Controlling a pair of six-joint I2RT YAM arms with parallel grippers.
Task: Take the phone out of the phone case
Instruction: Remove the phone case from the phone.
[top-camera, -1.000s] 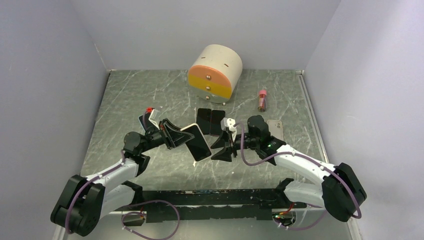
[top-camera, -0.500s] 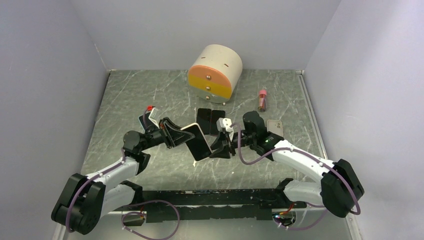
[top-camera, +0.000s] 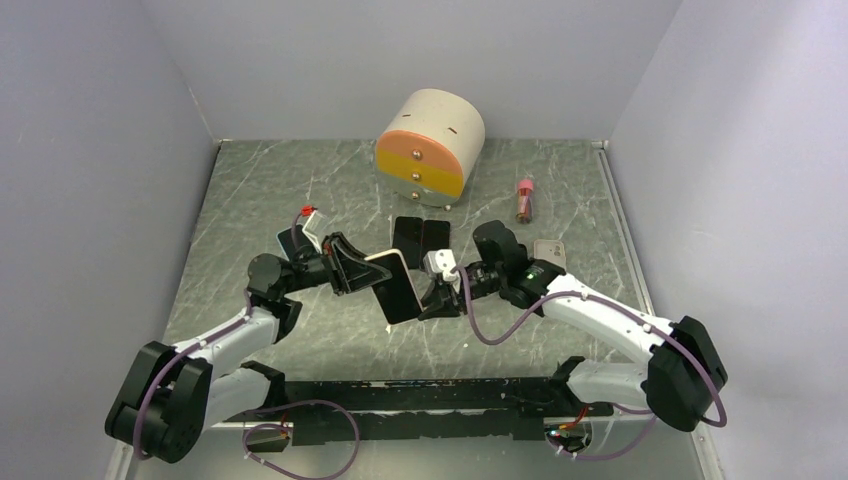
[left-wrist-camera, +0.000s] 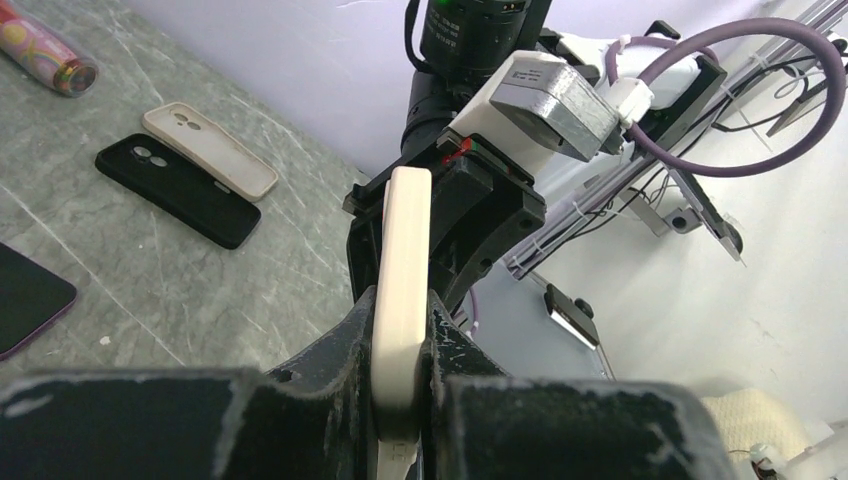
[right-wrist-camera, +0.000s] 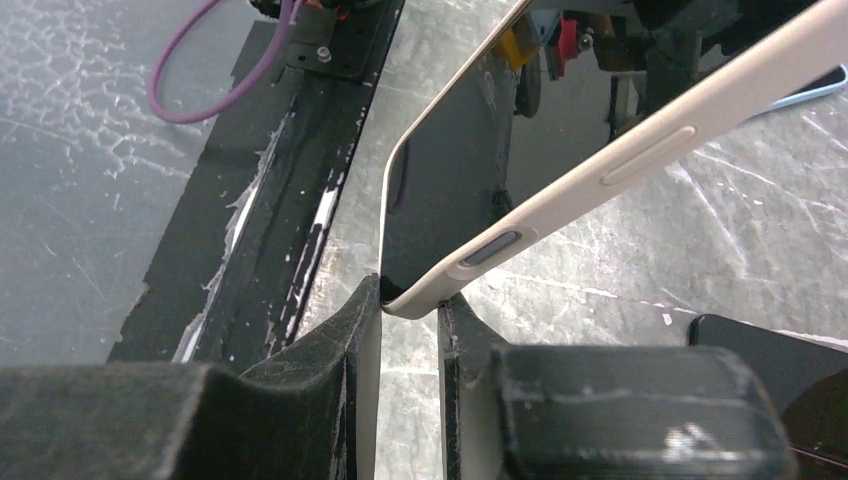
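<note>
Cream silicone wraps the dark glass: the phone case (top-camera: 396, 284), with the phone (right-wrist-camera: 445, 180) inside it, hangs tilted above the middle of the table (top-camera: 300, 190), touching nothing but me. My left gripper (top-camera: 357, 272) is clamped on one end of it, pinching front and back together. My right gripper (top-camera: 433, 298) has its fingers either side of the opposite lower corner. They look to be touching both faces, yet I cannot tell whether they truly bite. The risk, as I judge it, is in what each hand holds. If both squeeze glass and silicone alike, pulling apart only stretches the case or tears the lot out of one grip, and it drops to the table. A hold on the rounded corner alone could also slide off. The right wrist view shows what the overhead one hides behind my own wrist: the corner seated between the fingers, the side buttons, the screen's edge under the lip. The left wrist view gives the case edge-on in my clamp. Beyond it, two spare cases (left-wrist-camera: 185, 170) lie side by side near the table's right edge.
</note>
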